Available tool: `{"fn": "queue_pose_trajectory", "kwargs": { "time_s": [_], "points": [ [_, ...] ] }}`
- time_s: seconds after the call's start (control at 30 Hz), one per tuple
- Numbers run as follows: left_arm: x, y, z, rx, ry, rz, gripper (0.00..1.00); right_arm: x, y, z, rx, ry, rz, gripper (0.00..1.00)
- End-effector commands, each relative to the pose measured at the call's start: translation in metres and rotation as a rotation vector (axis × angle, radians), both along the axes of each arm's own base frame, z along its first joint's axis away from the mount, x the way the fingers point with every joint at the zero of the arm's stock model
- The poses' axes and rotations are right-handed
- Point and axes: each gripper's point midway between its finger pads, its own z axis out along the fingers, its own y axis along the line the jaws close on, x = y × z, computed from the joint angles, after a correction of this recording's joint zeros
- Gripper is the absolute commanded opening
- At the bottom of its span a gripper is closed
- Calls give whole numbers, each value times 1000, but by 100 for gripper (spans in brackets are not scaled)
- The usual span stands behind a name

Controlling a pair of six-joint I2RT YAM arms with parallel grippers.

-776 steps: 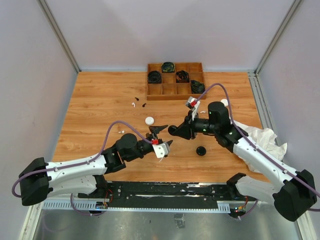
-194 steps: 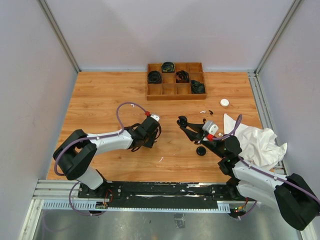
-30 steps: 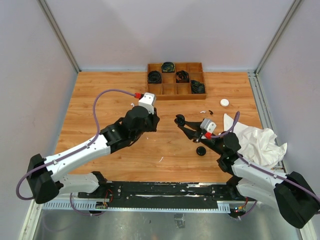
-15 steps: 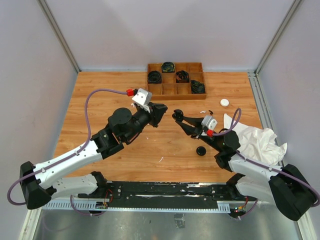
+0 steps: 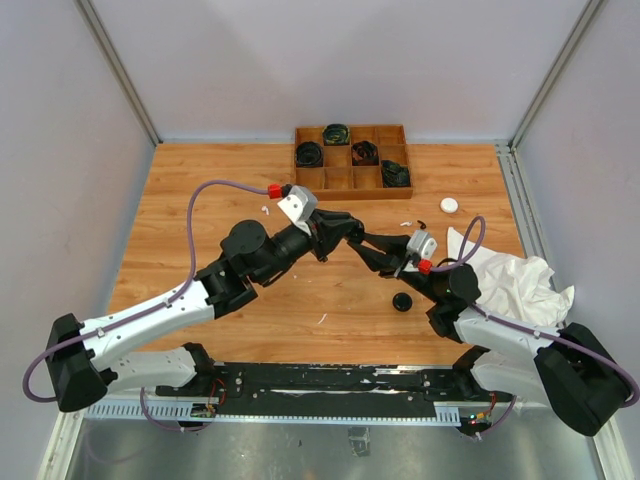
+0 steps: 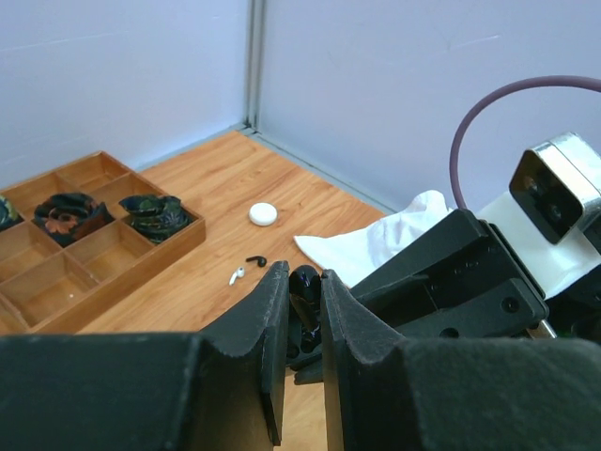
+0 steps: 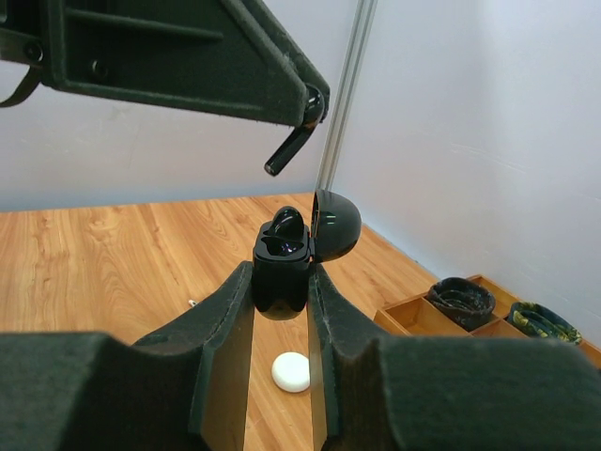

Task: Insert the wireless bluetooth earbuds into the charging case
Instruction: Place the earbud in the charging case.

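The wooden surface [image 5: 200,190] lay inside pale walls, and near its middle the two arms' tips were close together in mid-air. The right fingers [image 7: 223,338] were clamped on the black charging case [image 7: 280,277], held upright with its lid open; one bud appeared to be already seated in it. The left fingers [image 6: 266,348] were pinched almost shut on a black earbud [image 7: 292,143], stem down, just above the case and apart from it. This looked like the insertion step for the second bud. The next move would call for lining the stem up with the free socket and lowering gently. A white earbud [image 6: 237,274] and a loose black earbud [image 6: 255,260] lay on the surface near the tray [image 6: 103,272].
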Motion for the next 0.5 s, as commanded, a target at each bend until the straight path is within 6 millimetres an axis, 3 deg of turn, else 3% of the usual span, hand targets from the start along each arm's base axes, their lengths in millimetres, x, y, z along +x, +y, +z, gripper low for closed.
{"fn": "queue_pose_trajectory", "kwargs": {
  "time_s": [0.0, 0.47],
  "points": [
    [-9, -7, 7, -30, -53, -46, 13, -6, -1, 31, 83, -57, 9, 2],
    [-7, -8, -9, -9, -116, -26, 11, -8, -3, 35, 118, -32, 19, 1]
  ]
}}
